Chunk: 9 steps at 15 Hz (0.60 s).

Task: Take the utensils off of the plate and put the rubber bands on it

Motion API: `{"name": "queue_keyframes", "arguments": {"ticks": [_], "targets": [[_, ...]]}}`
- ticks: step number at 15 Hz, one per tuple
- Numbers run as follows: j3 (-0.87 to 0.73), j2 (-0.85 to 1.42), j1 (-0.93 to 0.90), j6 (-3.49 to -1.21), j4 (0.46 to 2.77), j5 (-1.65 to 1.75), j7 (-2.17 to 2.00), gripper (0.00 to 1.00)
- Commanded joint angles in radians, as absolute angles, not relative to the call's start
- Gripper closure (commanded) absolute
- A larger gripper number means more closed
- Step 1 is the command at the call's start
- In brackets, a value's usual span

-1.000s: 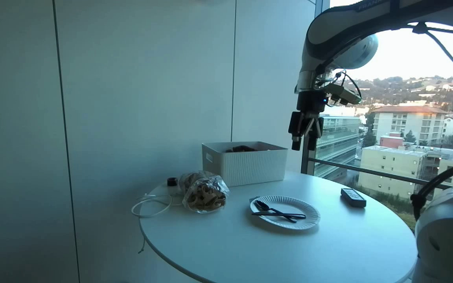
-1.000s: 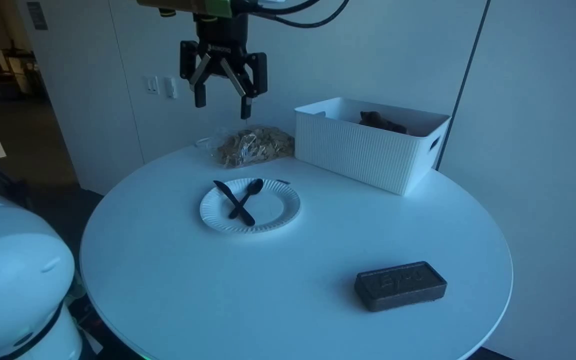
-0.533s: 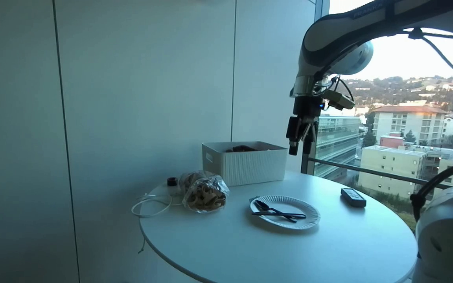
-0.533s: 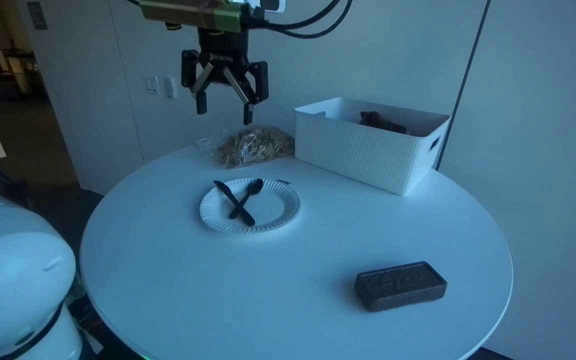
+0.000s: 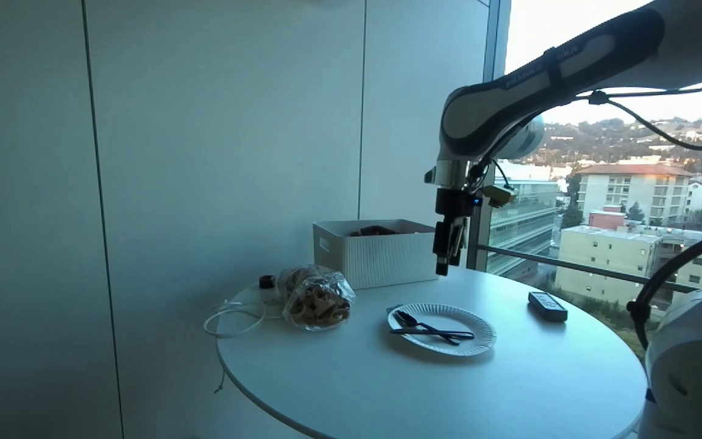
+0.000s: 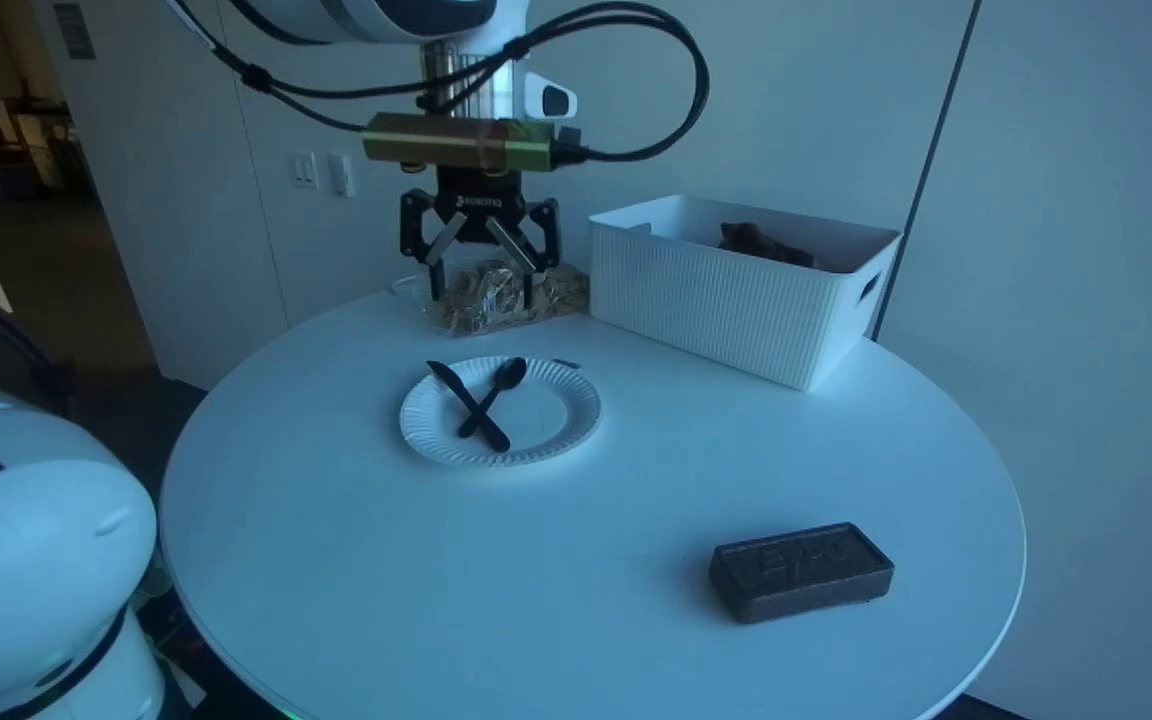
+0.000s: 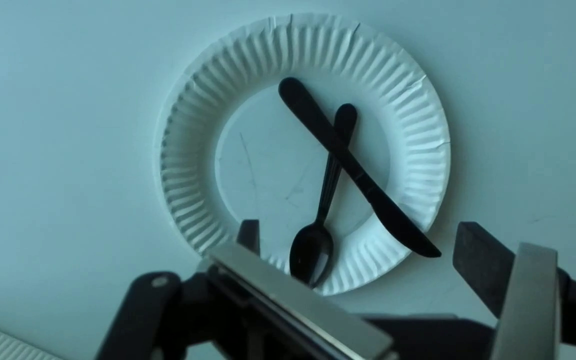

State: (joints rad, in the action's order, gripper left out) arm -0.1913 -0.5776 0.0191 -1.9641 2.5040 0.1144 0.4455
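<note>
A white paper plate lies on the round table. A black plastic knife lies crossed over a black plastic spoon on it. The knife's tip overhangs the plate's rim. A clear bag of tan rubber bands lies on the table and is out of the wrist view. My gripper is open and empty, pointing down above the table near the plate's spoon-bowl side.
A white bin with brown contents stands at the back beside the bag. A dark eraser-like block lies on the table. A white cord and a dark-capped small container are near the bag.
My gripper has moved down, staying open; it goes leftward in an exterior view and rightward in an exterior view. The plate, knife, spoon and bag have not moved.
</note>
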Motion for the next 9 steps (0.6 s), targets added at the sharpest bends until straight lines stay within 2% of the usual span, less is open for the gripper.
{"name": "queue_keyframes", "arguments": {"ticks": [1, 9], "targets": [[-0.209, -0.505, 0.008, -2.077, 2.529, 0.092, 0.476, 0.0], [-0.197, -0.484, 0.011, -2.021, 2.582, 0.124, 0.577, 0.0]]}}
